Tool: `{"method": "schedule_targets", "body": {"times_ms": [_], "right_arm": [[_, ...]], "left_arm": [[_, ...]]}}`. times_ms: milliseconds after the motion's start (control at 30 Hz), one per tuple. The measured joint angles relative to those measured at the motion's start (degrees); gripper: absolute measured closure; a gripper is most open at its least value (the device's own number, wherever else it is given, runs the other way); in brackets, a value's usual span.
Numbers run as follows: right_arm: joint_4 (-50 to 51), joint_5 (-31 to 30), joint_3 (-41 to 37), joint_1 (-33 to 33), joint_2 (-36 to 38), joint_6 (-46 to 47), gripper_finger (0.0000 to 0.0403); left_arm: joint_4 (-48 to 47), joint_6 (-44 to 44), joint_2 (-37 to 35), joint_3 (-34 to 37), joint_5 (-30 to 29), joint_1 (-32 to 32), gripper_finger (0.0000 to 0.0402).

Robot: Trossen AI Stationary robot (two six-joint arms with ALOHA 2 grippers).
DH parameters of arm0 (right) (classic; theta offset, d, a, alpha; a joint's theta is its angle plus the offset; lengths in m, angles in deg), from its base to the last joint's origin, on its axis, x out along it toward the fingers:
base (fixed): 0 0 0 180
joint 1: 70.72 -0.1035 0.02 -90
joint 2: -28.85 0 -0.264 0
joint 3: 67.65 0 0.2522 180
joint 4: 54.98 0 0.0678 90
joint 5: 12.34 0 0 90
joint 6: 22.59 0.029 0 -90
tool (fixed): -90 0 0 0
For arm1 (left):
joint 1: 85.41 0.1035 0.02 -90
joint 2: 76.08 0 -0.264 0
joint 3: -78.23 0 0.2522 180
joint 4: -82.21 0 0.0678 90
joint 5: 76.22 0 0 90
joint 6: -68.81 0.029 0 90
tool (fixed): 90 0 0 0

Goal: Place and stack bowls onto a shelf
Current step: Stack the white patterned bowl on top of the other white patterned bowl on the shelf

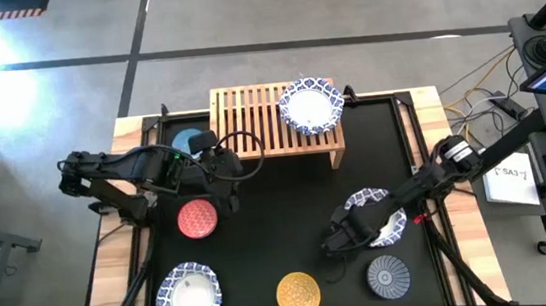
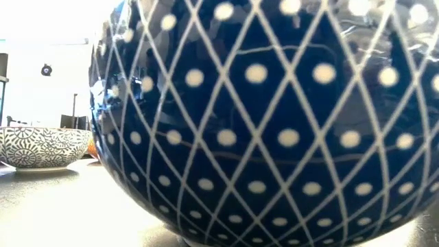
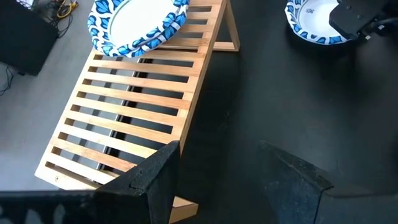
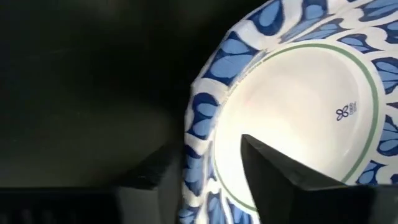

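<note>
Fingers of the right gripper [image 4: 208, 180] straddle the scalloped blue-petal rim of a white bowl [image 4: 292, 106], one dark finger outside the wall and one inside on the white glaze, in the right wrist view; whether they have pinched shut on the rim I cannot tell; from above, this gripper [image 1: 346, 231] sits at the near-left edge of that bowl [image 1: 387, 214], which rests on the black worktop [image 1: 270, 224] toward its right side; just in front of it lies a ribbed dark grey small bowl [image 1: 388, 276].

Fingers of the left gripper [image 3: 217, 180] stand apart with nothing between them, hovering above the black mat just beside the near end of the low light-wood slatted shelf [image 3: 134, 118]; in the high view the left gripper [image 1: 226, 168] is at the shelf's [image 1: 250, 120] left front corner, beside a blue small bowl [image 1: 189, 141] and behind a red small bowl [image 1: 197, 219].

One white bowl with a blue-patterned scalloped rim [image 1: 311, 105] stands on the right end of the shelf top; another patterned white bowl [image 1: 188, 296] lies at the front left of the worktop; a yellow small bowl [image 1: 298, 294] lies at the front centre.

The low view is filled by the dark blue, white-dotted lattice outside of a bowl [image 2: 274, 116] close to the camera; a grey-patterned bowl [image 2: 41, 147] sits beyond it.
</note>
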Motion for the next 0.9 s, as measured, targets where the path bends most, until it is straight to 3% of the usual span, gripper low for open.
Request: {"method": "schedule_targets", "body": {"times_ms": [300, 600, 900], "right_arm": [[-0.89, 0.47, -2.88, 0.0, 0.35, -0.49, 0.0385], [-0.83, 1.09, 0.89, -0.03, 6.49, -6.41, 0.0394], [-3.9, -6.82, 8.38, -0.13, 16.34, -18.49, 0.0394]], "left_arm": [[0.0, -0.07, 0.04, 0.0, -1.14, 0.0, 0.0206], [-0.02, -0.48, 0.04, 0.0, -1.16, 0.0, 0.0206], [-0.02, -0.66, 0.04, 0.0, -1.19, 0.0, 0.0206]]}}
